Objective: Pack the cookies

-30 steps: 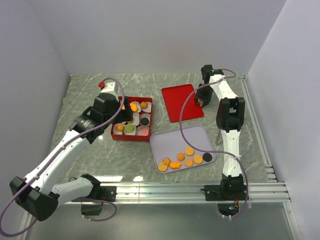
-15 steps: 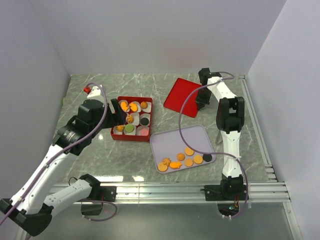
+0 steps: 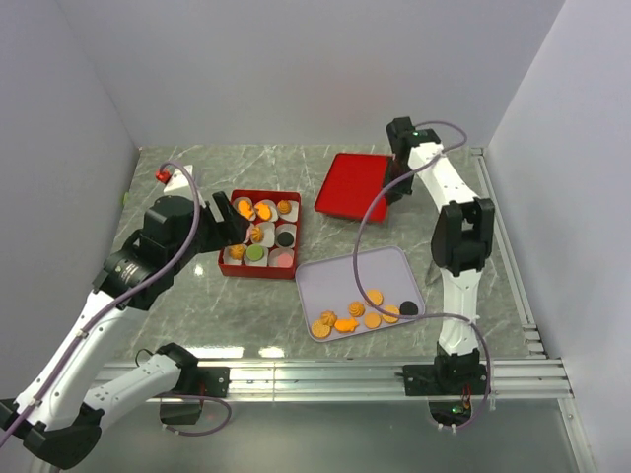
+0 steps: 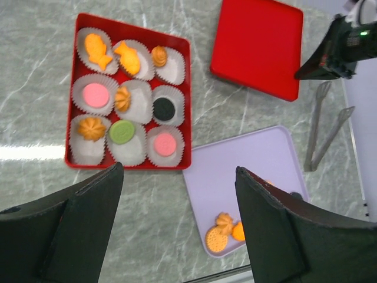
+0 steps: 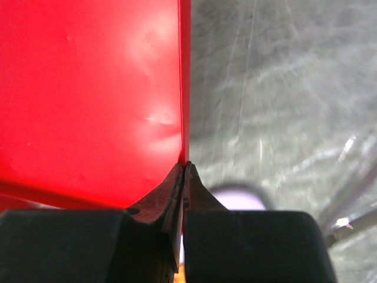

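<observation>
Top external view: on the desk the red lid hangs tilted at one o'clock from the red box. The lavender tray lies at five o'clock. The cookies fill the box's cups, with more loose on the tray. The right hand, arm stretched forward, is clamped on the lid's edge. It is a thin pinch, so carry the lid slowly and level it over the box. The left hand hovers with fingers spread, holding nothing.

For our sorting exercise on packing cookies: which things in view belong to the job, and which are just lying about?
Job: cookies, red box, paper cups, lilac tray, red lid pinched by the right gripper.
Lying about: tongs near the tray.
</observation>
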`<move>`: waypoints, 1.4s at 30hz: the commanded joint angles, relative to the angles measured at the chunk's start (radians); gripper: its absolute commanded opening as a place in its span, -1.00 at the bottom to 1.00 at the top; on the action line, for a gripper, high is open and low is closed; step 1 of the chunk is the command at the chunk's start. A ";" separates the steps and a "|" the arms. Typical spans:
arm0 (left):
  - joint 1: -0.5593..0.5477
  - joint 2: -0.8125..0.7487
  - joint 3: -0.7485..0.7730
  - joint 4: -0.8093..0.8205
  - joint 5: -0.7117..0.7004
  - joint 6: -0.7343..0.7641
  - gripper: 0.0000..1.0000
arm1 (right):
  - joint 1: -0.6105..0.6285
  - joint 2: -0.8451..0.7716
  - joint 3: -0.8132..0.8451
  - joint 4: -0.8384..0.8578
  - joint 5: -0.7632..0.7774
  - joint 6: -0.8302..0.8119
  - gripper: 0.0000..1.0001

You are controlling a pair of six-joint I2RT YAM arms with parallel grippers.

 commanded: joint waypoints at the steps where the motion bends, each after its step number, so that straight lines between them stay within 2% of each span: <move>1: -0.003 0.030 0.050 0.079 0.037 -0.013 0.66 | 0.010 -0.197 0.067 -0.020 0.012 -0.004 -1.00; 13: -0.004 0.193 0.076 0.305 0.127 -0.053 0.67 | 0.070 -0.496 -0.057 -0.026 -0.072 0.040 -1.00; 23: -0.003 0.328 0.186 0.461 0.233 -0.051 0.72 | 0.124 -0.523 0.038 -0.112 -0.127 0.039 -1.00; 35: -0.001 0.451 0.242 0.497 0.338 -0.095 0.75 | 0.178 -0.585 0.017 -0.077 -0.219 0.105 -1.00; 38: 0.005 0.463 0.260 0.520 0.377 -0.112 0.52 | 0.178 -0.598 0.014 -0.063 -0.238 0.119 -1.00; 39: 0.008 0.463 0.265 0.526 0.387 -0.123 0.18 | 0.178 -0.605 0.009 -0.057 -0.245 0.123 -1.00; 41: 0.010 0.455 0.271 0.549 0.399 -0.131 -0.19 | 0.179 -0.613 -0.017 -0.038 -0.252 0.126 -1.00; 42: 0.010 0.448 0.271 0.555 0.396 -0.135 -0.50 | 0.181 -0.616 -0.024 -0.034 -0.255 0.129 -1.00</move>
